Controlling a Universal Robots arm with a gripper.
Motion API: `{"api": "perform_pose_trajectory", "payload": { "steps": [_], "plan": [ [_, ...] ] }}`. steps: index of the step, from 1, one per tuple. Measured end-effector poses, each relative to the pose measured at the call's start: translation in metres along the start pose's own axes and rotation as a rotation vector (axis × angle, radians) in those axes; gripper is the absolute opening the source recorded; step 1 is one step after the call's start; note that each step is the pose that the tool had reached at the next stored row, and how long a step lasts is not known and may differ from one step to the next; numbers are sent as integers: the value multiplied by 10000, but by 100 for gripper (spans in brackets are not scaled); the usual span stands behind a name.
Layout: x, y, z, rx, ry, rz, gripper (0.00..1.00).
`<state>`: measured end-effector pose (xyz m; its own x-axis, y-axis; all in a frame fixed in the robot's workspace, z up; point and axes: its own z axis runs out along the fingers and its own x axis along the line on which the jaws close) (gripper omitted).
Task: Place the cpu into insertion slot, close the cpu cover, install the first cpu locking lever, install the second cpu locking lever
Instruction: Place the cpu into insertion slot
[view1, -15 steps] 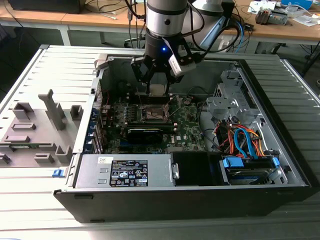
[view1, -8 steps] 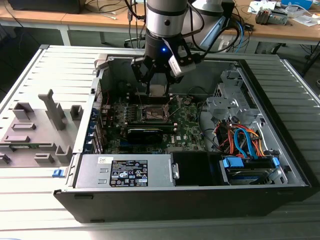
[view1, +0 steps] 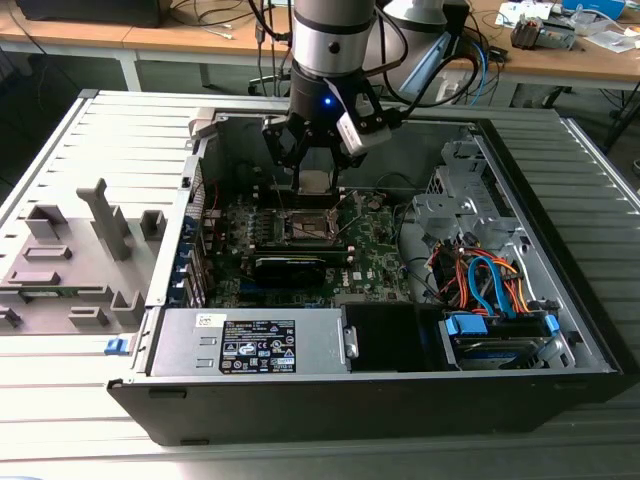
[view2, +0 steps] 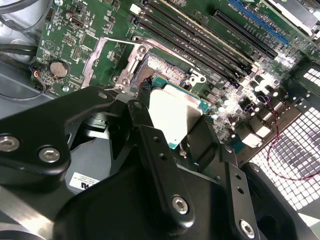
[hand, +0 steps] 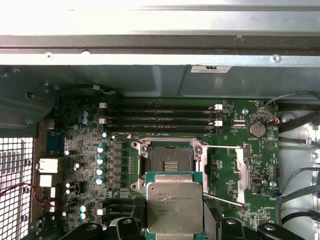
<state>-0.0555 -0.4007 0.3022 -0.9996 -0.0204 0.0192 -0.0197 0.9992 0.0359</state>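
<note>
An open computer case (view1: 350, 408) lies on a slatted table (view1: 60, 400), holding a green motherboard (view1: 378, 255), a grey power supply (view1: 190, 345) and coloured cables (view1: 488, 280).

We see the computer case (view1: 380, 405) shadowed inside toward twelve o'clock in the exterior view; glare whitens the cpu (view2: 172, 112) in the second wrist view.

upright arm (view1: 333, 40), downward gripper (view1: 314, 180) tight on the cpu (hand: 174, 207)
</note>
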Motion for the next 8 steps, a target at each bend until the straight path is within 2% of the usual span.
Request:
{"api": "perform_pose_trajectory", "payload": {
  "steps": [8],
  "plan": [
    [0, 0, 13, -1, 0, 0, 54]
  ]
}}
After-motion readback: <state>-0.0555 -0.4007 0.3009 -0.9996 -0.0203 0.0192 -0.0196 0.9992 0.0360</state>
